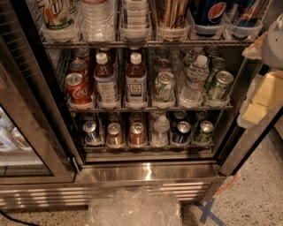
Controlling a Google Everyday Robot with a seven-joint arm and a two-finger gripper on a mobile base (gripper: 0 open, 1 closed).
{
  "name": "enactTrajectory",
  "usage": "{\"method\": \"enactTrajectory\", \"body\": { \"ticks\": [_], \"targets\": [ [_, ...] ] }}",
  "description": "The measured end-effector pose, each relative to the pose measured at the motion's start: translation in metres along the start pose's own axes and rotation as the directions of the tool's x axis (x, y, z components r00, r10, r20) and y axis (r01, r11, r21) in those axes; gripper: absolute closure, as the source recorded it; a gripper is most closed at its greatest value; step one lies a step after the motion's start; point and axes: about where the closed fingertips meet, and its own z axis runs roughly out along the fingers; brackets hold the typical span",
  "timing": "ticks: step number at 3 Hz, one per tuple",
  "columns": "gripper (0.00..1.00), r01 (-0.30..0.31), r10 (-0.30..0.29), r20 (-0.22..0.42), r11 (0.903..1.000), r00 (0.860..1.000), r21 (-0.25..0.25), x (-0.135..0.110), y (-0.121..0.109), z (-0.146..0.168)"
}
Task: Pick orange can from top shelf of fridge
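Gripper sits at the right edge, by the fridge frame; it is open. Orange can stands on the top shelf, up-left of it, well apart. Count: 1 orange can, 1 Pepsi can and 1 other blue can to its right.

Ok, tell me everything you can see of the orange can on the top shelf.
The orange can stands upright in a clear plastic tray on the top shelf, between a clear bottle and a Pepsi can. Its metallic body is orange-brown with pale vertical streaks; its top is cut off by the frame. The gripper is apart from it, at the right edge, to its lower right.
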Motion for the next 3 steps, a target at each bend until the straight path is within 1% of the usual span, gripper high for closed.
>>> {"method": "enactTrajectory", "body": {
  "ticks": [1, 2, 3],
  "targets": [
    [0.00, -0.088, 0.080, 0.129, 0.9946, 0.988, 0.055, -0.020, -0.019, -0.022],
    [0.00, -0.158, 0.131, 0.279, 0.9847, 0.951, 0.074, -0.052, -0.034, -0.040],
    [0.00, -0.158, 0.131, 0.279, 0.9847, 0.951, 0.074, -0.052, -0.034, -0.040]
  ]
}}
